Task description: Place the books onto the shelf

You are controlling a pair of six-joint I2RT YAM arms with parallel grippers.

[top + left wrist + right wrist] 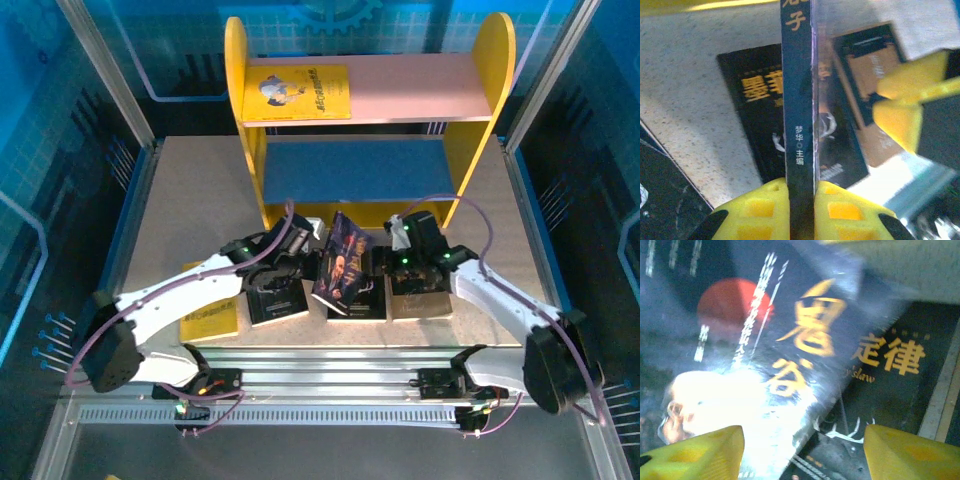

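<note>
My left gripper (308, 246) is shut on the dark portrait book (343, 262), holding it tilted on edge above the table. In the left wrist view the yellow pads (767, 207) clamp its spine (799, 95). Facing the book's cover (765, 355) from the right, my right gripper (395, 252) is open, its fingers (705, 452) spread on either side without touching it. Under the lifted book lies a black antler book (890, 390). A second black book (278, 300), a brown book (420, 298) and a yellow book (210, 322) lie flat. The shelf (492, 80) stands behind, one yellow book (297, 92) on its pink board.
The blue lower board (350, 168) has nothing on it, and the right part of the pink board (420, 88) is bare. Blue enclosure walls (60, 120) flank the table. An aluminium rail (330, 385) runs along the near edge by the arm bases.
</note>
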